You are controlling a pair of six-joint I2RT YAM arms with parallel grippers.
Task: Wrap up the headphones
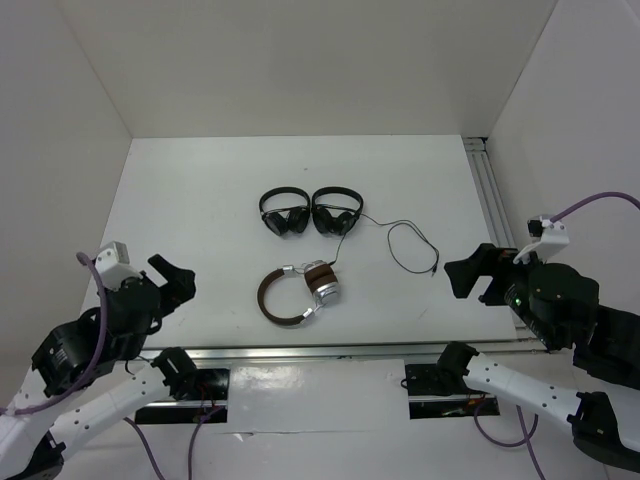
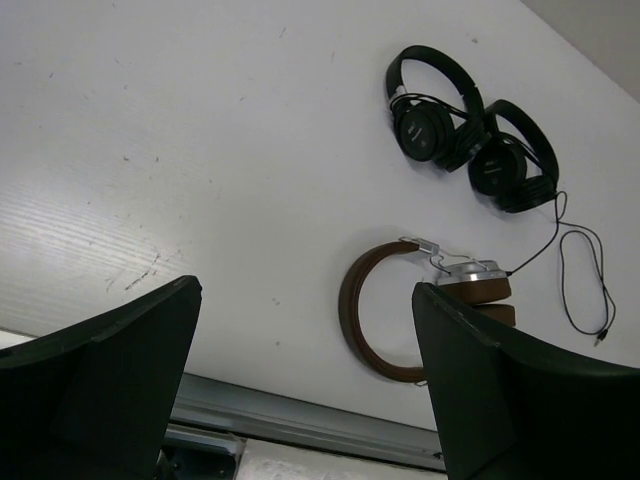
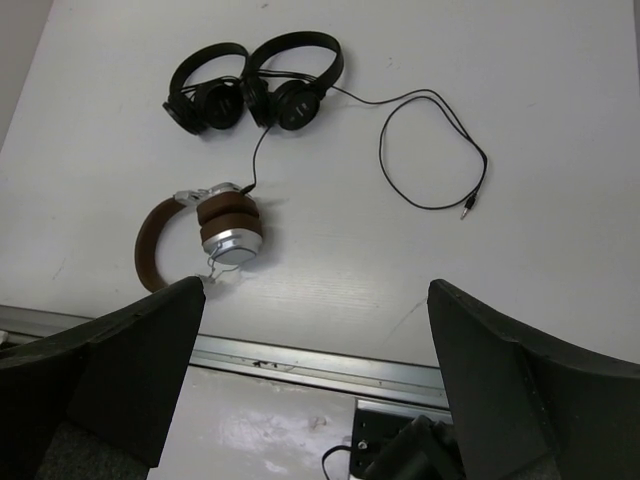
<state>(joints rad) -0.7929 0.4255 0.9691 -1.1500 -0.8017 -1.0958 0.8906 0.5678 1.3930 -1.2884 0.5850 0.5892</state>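
Currently released, empty: left end effector (image 1: 176, 279), right end effector (image 1: 466, 274). Could snag cable (image 3: 381, 152) of the headphones (image 1: 300, 292) on neighbouring black pair (image 1: 310, 212), dragging those along.

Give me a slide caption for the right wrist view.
Open right hand overlooks brown headphones, two black headphones and a looped black cable on the white table.
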